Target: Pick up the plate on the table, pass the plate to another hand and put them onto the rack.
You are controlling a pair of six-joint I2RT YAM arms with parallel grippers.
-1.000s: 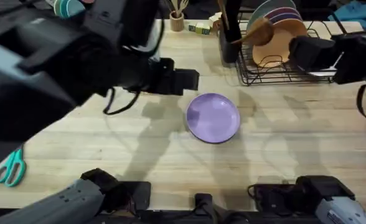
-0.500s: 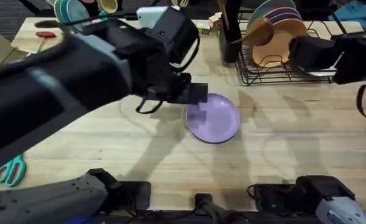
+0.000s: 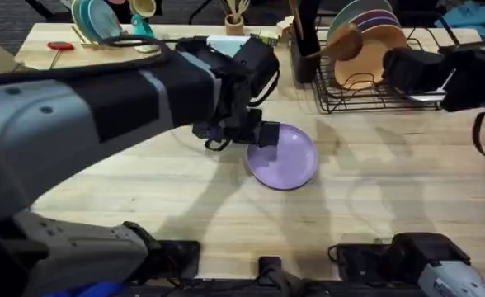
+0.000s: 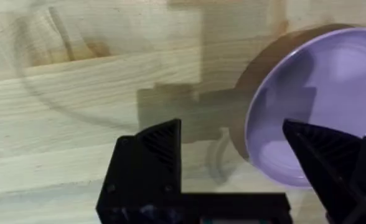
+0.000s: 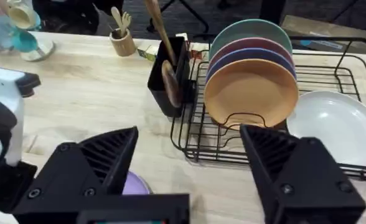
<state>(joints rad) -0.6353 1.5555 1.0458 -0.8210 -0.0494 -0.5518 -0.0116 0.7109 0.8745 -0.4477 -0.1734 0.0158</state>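
No writing can be read anywhere (no labels, brands or numbers).

My left arm stretches across toward the tabletop's middle, its tool spread wide. My right tool hangs parted near the tabletop's far right corner.

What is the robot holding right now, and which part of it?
Nothing yet. The left gripper is open, its fingers straddling the left rim of the plate, which lies flat on the table. The right gripper is open and empty near the rack.
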